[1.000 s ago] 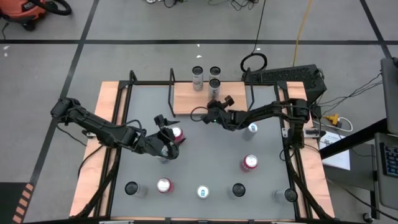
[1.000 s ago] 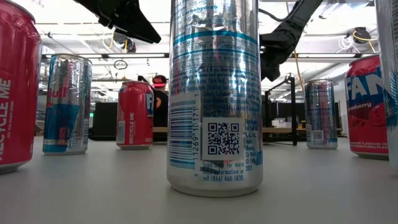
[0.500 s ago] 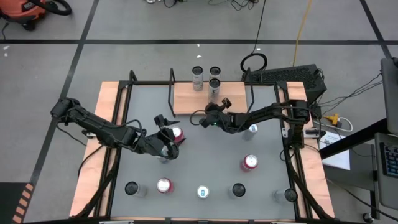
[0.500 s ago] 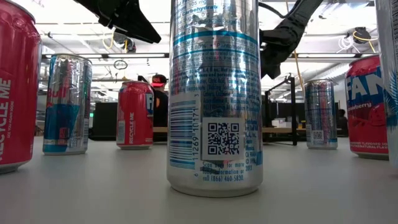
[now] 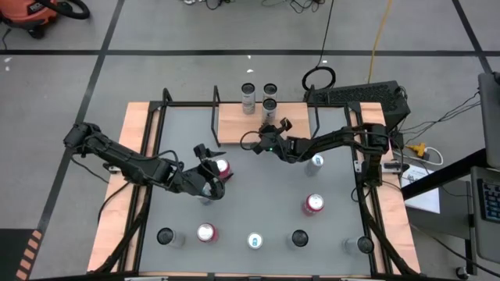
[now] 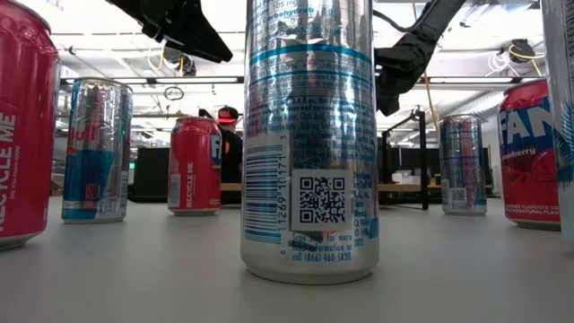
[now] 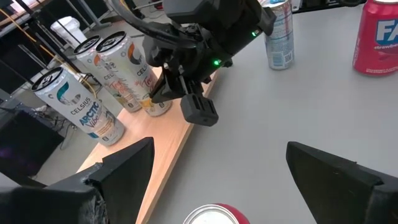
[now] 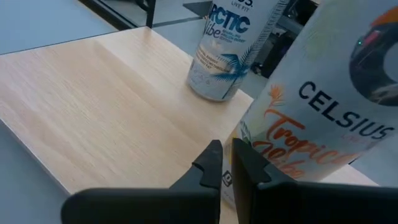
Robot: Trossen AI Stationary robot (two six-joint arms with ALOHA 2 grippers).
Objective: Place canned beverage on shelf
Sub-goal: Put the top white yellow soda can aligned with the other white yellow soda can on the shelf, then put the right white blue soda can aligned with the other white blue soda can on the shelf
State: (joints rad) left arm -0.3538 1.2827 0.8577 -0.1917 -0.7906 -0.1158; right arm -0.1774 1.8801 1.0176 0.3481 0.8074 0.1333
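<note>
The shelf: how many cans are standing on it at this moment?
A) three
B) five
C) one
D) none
A: in the high view three can tops stand at the back of the shelf, and the left wrist view shows the same three cans side by side on the light-wood board.

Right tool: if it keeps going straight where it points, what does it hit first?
Most likely the Celsius Tropical can on the shelf. The shut right tool points at its base from close by; depth is uncertain, so touching or just short, I cannot tell.
</note>
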